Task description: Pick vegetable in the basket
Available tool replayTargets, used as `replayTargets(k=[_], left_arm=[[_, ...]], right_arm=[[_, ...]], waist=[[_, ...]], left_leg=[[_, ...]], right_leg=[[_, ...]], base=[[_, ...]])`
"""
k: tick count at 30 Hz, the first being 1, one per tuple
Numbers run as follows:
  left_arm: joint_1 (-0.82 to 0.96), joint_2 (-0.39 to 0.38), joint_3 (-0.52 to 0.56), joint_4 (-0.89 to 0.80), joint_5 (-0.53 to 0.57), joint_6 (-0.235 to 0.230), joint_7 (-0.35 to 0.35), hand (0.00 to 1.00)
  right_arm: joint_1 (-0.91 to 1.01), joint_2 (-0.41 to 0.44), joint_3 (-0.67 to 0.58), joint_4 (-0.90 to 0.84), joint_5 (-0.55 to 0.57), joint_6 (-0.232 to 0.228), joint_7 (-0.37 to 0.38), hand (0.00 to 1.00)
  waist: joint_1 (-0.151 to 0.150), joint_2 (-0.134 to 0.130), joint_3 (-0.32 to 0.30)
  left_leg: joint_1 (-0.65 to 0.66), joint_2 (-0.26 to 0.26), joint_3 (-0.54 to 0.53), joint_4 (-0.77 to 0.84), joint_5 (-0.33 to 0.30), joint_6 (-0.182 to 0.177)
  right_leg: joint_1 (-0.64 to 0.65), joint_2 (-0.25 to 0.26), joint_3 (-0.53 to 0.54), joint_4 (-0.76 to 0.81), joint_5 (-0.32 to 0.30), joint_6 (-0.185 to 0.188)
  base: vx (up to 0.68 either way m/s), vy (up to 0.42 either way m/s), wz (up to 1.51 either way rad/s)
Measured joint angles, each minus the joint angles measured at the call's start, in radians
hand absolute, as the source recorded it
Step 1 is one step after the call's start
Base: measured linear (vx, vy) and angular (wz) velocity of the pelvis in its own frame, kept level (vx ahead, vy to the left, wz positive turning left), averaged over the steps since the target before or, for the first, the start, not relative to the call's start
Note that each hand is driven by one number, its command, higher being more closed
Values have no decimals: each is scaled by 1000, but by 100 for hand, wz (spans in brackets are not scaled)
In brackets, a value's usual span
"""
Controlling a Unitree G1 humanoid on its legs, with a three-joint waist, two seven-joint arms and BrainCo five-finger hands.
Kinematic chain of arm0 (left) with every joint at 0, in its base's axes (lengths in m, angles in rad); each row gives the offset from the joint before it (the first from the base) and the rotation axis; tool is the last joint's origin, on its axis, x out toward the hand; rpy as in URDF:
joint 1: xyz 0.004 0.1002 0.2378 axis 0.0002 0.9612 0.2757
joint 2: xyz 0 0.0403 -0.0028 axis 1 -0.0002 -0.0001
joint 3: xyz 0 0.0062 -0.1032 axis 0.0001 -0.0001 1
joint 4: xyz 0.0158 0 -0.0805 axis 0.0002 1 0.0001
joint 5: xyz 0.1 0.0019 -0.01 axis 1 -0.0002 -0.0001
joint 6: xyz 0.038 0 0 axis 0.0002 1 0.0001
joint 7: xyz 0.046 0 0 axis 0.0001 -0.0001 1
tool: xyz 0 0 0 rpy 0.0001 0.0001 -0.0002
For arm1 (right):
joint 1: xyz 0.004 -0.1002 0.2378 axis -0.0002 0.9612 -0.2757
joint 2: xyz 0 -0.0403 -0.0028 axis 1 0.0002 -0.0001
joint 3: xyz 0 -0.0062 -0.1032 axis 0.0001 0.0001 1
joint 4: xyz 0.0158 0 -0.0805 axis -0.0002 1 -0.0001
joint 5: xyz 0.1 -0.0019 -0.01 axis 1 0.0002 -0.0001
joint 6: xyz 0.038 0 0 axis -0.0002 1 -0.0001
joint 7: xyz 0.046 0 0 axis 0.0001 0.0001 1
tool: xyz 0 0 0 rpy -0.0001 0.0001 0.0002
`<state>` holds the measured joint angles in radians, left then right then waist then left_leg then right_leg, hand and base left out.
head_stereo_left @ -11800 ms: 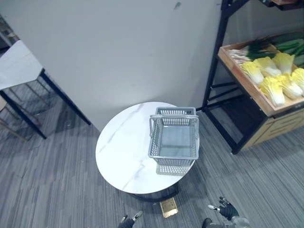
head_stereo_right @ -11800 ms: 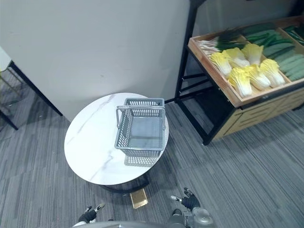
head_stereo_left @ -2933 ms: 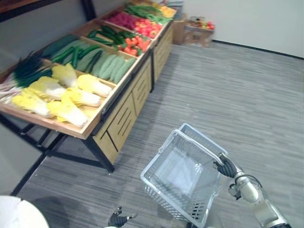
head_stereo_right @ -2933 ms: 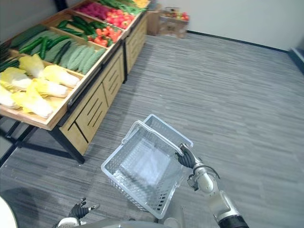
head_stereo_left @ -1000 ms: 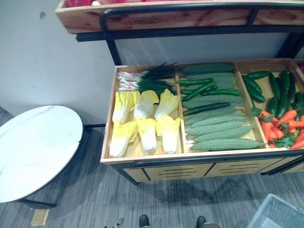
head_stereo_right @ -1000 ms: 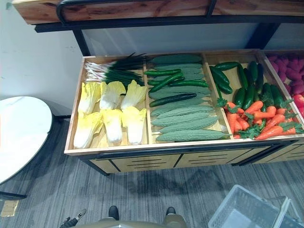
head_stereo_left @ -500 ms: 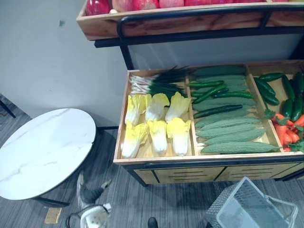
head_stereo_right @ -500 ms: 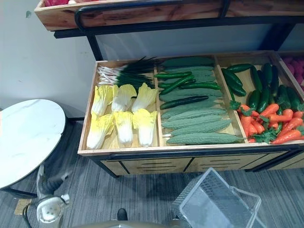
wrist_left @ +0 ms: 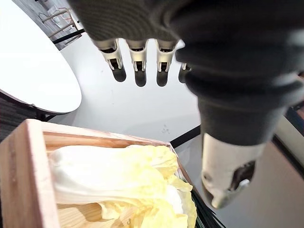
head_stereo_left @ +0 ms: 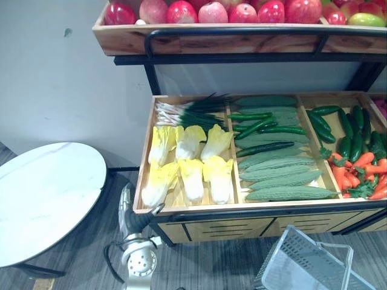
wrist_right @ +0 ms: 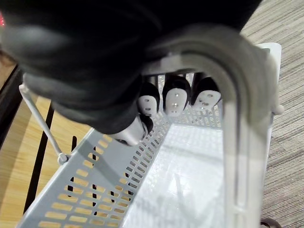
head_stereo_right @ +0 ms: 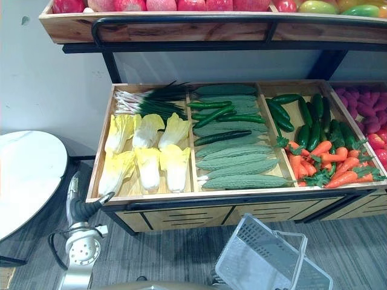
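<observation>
We could snag our empty, straight-fingered left hand [head_stereo_left: 138,222] on the crate rim [head_stereo_left: 193,208] beside the cabbage [head_stereo_left: 156,184], while our right hand [wrist_right: 173,98] curls round the handle [wrist_right: 240,109] of the tilted basket [head_stereo_right: 261,256].

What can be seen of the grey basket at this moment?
The basket is pale grey plastic with slotted walls and a solid floor, and it is empty. It hangs tilted above the carpet, in front of the wooden produce stand, low on the robot's right. The right robot hand has its fingers curled round the arched handle.
</observation>
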<state>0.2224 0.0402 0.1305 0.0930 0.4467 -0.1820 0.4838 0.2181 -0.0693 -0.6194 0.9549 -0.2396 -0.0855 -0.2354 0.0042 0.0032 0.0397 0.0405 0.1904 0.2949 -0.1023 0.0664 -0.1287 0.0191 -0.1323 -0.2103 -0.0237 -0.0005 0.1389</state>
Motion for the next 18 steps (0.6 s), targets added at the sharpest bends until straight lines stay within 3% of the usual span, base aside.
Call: replayTargets(k=[7,12,18], left_arm=[[-116,14,16,130,9,67,53,0],[-170,54,29,223,10,99,61,0],[-203,80,40,303,9,130,58,0]], right_arm=[[-19,-1,13,7,-30,16,-2,100],[-47,-14,41,25,-49,15,-3,100],[-48,-34,40,45,-66,18,-5,100]], waist=[[-11,-4,-4],[-30,-4,-4],[-32,-2,-5]], left_leg=[[17,9,35,0,-9,-10],[20,14,57,1,-14,-15],[21,15,65,3,-17,-18]], right_leg=[[5,10,33,-22,12,-3],[2,22,55,-40,23,-7],[1,22,59,-44,23,-7]], base=[[43,-1,-15],[32,-6,-14],[8,0,-1]])
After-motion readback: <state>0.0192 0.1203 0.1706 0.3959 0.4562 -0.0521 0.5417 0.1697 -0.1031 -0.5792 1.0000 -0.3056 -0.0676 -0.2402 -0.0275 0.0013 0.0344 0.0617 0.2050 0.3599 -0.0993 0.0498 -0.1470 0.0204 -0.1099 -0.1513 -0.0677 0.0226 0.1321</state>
